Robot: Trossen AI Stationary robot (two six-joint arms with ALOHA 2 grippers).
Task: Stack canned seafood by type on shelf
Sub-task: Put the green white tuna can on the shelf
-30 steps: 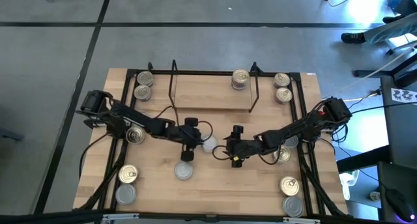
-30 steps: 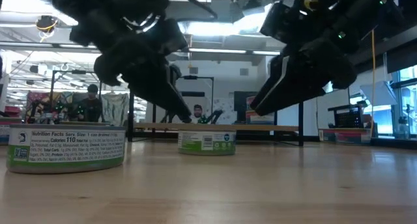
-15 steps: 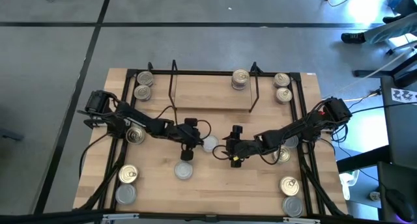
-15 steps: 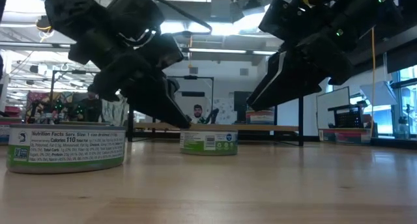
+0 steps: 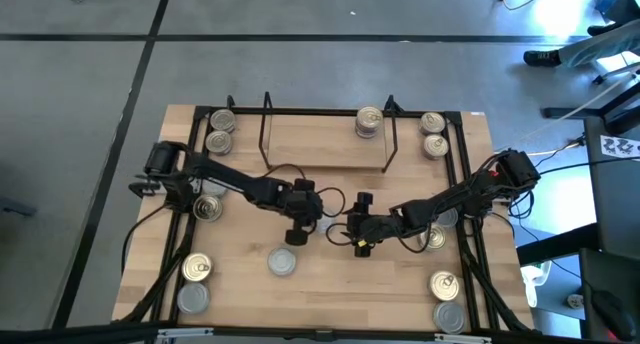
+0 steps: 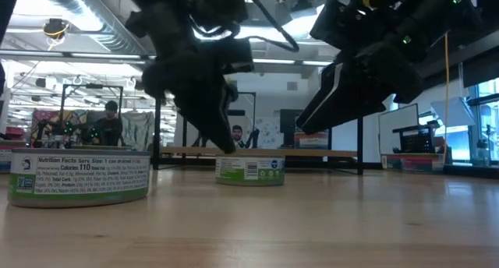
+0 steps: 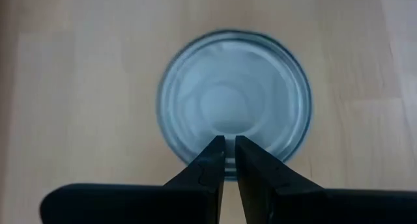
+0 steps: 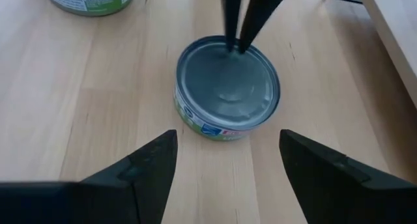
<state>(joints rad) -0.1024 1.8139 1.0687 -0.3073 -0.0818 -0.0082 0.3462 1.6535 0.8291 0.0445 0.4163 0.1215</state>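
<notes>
the left gripper (image 5: pixel 312 224), fingers nearly pinched together and grasping nothing, hangs at the centre of the high view, its tips over the silver-topped tin (image 5: pixel 322 224). the right gripper (image 5: pixel 352 224), fingers spread wide and empty, faces that tin from the right. the shelf (image 5: pixel 325 144) sits at upper centre with a gold-lidded tin (image 5: pixel 369 121).

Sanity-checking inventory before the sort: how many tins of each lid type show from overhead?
Gold pull-ring lids: 9
Plain silver tops: 6, some partly hidden
Total: 15 tops showing; the one on the shelf may sit on another.
</notes>
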